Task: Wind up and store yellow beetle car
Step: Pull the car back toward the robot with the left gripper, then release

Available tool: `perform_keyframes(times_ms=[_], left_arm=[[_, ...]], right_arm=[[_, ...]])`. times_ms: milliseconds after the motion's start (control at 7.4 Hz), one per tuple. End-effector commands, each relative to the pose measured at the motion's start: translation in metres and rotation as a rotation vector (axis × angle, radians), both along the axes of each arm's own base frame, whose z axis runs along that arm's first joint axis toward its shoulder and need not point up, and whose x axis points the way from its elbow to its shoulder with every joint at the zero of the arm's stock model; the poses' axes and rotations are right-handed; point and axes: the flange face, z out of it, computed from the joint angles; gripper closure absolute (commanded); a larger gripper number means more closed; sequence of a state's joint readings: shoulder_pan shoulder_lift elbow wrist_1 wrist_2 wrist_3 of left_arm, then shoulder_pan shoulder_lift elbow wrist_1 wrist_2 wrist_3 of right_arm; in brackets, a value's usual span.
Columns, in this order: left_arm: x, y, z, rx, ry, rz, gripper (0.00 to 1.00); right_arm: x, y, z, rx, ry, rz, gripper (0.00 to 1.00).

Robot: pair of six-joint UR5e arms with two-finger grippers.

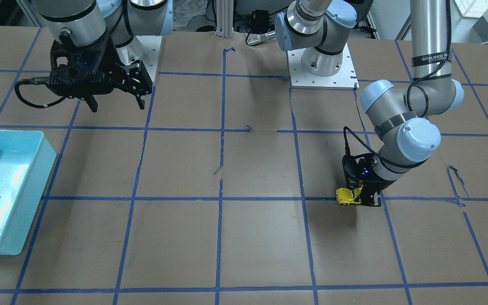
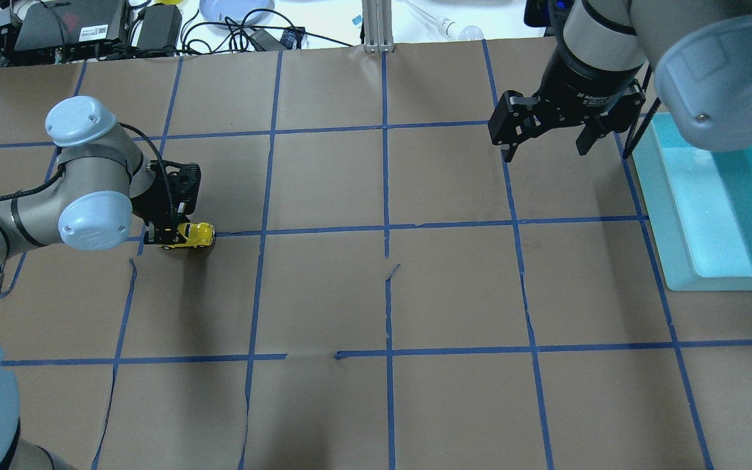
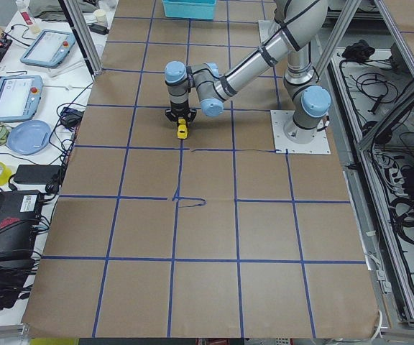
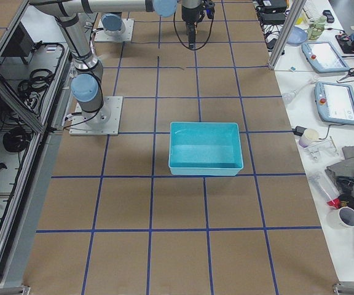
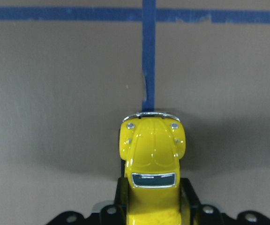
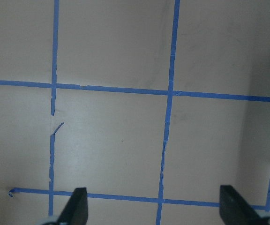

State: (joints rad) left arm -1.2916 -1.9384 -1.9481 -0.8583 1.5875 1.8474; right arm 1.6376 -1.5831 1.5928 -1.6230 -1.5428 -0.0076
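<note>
The yellow beetle car (image 2: 194, 234) rests on the brown table on a blue tape line, at the left in the overhead view. It also shows in the front view (image 1: 347, 196), the left side view (image 3: 182, 129) and the left wrist view (image 5: 153, 161). My left gripper (image 2: 168, 236) is low at the table, its fingers shut on the car's rear half; the hood and silver bumper stick out forward. My right gripper (image 2: 544, 145) hangs open and empty above the table near the bin; its fingertips (image 6: 77, 206) are wide apart in the right wrist view.
A turquoise bin (image 2: 715, 202) stands at the right edge of the overhead view, and shows at the left of the front view (image 1: 2, 186). Blue tape lines grid the brown paper, torn in places (image 2: 389, 271). Tablets and cables lie beyond the table's far edge.
</note>
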Motion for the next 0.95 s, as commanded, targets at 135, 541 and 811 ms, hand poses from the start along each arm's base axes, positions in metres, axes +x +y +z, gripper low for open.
perform_keyframes(times_ms=[135, 541, 811], left_arm=[[0.035, 0.004, -0.001, -0.001, 0.001, 0.014, 0.54], [0.032, 0.002, 0.010, -0.025, -0.006, 0.021, 0.33], [0.024, 0.002, 0.025, -0.042, -0.014, 0.014, 0.34]], right_arm=[[0.000, 0.000, -0.001, 0.001, -0.001, 0.001, 0.00], [0.000, 0.000, 0.000, -0.001, 0.002, 0.002, 0.00], [0.000, 0.000, -0.001, 0.001, 0.000, 0.001, 0.00]])
